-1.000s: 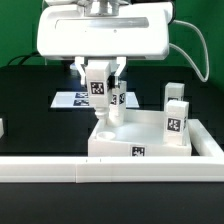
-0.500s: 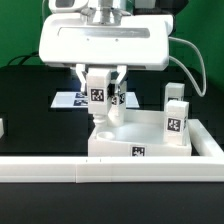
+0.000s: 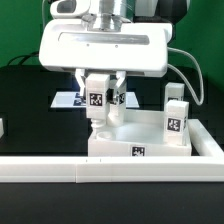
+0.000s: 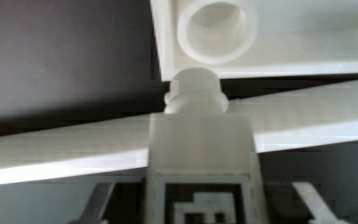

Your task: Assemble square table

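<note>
One leg (image 3: 97,100) clamped upright in end effector (image 3: 101,98), hanging clear above tabletop (image 3: 140,140) corner socket (image 4: 220,28); tabletop sits on black counter (image 3: 30,100), front edge against border wall (image 3: 110,170); two legs (image 3: 177,115) stand on its far right.

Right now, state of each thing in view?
tool: shut on held leg
held leg: upright, above tabletop corner, not yet in a socket
tabletop: flat on table, sockets up
corner socket: empty
far leg: standing in tabletop's far corner
near leg: upright at tabletop's right side in the exterior view
</note>
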`<state>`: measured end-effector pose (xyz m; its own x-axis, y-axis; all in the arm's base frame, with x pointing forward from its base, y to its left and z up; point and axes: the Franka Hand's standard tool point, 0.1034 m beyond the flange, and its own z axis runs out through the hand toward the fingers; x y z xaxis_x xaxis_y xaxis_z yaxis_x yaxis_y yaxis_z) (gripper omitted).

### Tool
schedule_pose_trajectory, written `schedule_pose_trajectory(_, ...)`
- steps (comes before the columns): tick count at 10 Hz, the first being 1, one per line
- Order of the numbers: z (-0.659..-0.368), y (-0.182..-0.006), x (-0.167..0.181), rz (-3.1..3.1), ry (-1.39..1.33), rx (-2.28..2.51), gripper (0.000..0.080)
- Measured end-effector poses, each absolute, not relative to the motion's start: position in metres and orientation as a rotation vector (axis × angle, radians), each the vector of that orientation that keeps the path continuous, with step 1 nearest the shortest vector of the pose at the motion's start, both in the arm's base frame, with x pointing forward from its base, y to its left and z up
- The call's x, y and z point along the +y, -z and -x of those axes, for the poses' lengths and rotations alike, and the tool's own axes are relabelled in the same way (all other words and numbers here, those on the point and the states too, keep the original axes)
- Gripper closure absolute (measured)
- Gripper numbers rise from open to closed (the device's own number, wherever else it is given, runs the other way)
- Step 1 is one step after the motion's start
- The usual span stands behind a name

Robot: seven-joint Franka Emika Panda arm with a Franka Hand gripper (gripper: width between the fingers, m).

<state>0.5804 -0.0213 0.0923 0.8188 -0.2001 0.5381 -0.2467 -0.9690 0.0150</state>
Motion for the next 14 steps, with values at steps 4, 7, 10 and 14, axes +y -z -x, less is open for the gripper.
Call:
schedule_pose_trajectory(4,-0.576,-0.086,-0.012,-2.925,-0.828,-0.334,0.0514)
schedule_pose_trajectory(7,-0.57,-0.079,-0.012,-2.923,-0.814,-0.326,0.0514)
schedule_pose_trajectory(10,-0.57,-0.078,-0.011,-2.923,-0.812,-0.323,0.0514)
schedule_pose_trajectory(14,-0.569,-0.073,-0.007,-2.921,-0.815,-0.306,0.0514)
